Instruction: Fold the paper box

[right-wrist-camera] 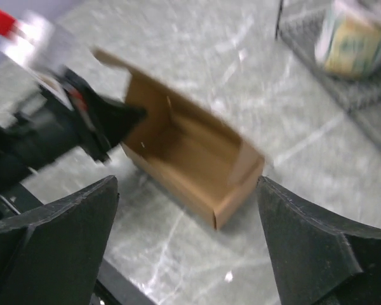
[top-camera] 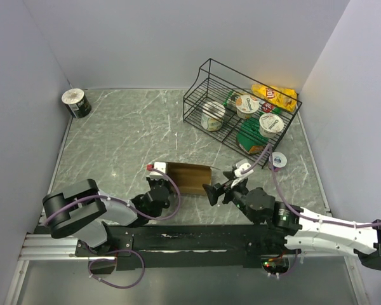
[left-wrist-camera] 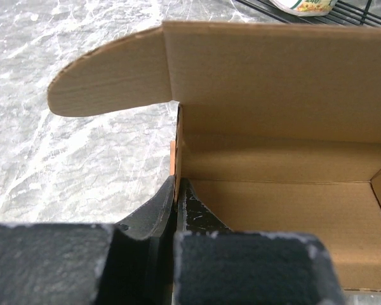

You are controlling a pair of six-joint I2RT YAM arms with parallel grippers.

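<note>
The paper box (top-camera: pixel 189 178) is a small shallow brown cardboard box standing open near the table's front middle. In the left wrist view its lid (left-wrist-camera: pixel 273 76) stands up at the back, with a rounded side tab (left-wrist-camera: pixel 108 86) sticking out to the left. My left gripper (left-wrist-camera: pixel 176 194) is shut on the box's left side wall, one finger inside and one outside. My right gripper (right-wrist-camera: pixel 187 244) stands wide open just off the box's right end (right-wrist-camera: pixel 238 181), touching nothing. From above, the right gripper (top-camera: pixel 219 185) sits right of the box and the left gripper (top-camera: pixel 162 180) at its left end.
A black wire basket (top-camera: pixel 206 79) at the back right holds yogurt cups and snack packets. A round tub (top-camera: pixel 76 103) lies in the far left corner. A small white-lidded cup stands behind the right arm. Walls close in the table on three sides.
</note>
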